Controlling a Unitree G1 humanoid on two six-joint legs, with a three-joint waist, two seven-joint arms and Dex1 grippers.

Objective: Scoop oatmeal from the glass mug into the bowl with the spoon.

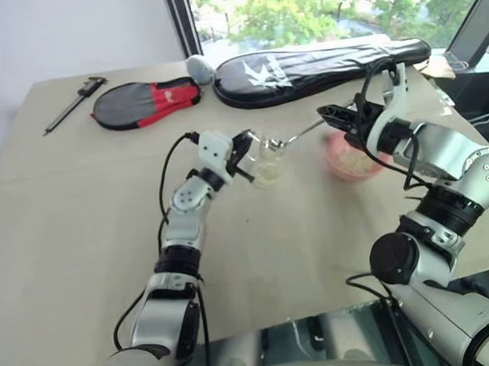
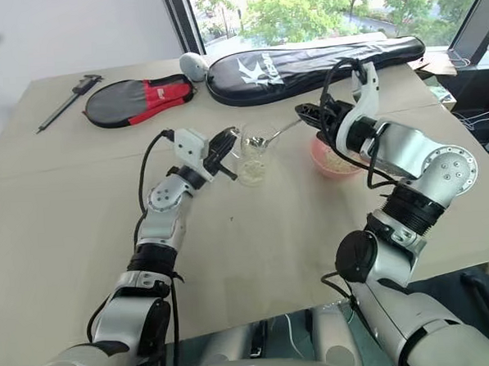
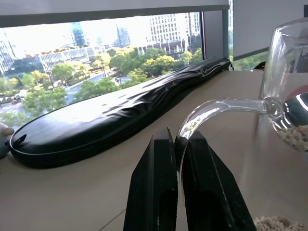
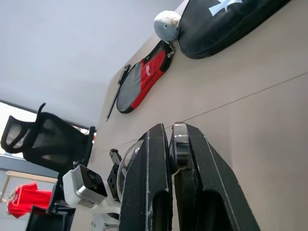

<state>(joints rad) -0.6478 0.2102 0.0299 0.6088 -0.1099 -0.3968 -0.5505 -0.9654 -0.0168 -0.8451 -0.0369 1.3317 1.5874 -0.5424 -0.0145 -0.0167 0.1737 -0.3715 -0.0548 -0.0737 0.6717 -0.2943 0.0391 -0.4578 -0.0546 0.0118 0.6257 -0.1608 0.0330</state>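
Left eye view gives us the beige table with our left gripper clamped on the curved handle of the small clear glass mug, which stands near the table's middle; in the left wrist view we see the two black fingers pinched tight around that glass handle. Our right gripper is closed on the end of the slim shiny silver metal spoon, and the right wrist view shows the handle squeezed between its fingers. The spoon runs from the right gripper across to the mug, its oval bowl at the mug's rim; whether it carries any flakes we cannot tell. The pale beige oatmeal lies as a small heap in the bottom of the mug, below the spoon's bowl. The small round pink bowl sits just to the right of the mug, under our right gripper, and holds some pale flakes too. Farther back on the table lie a long black racket case, a black and red paddle case and a dark caliper.
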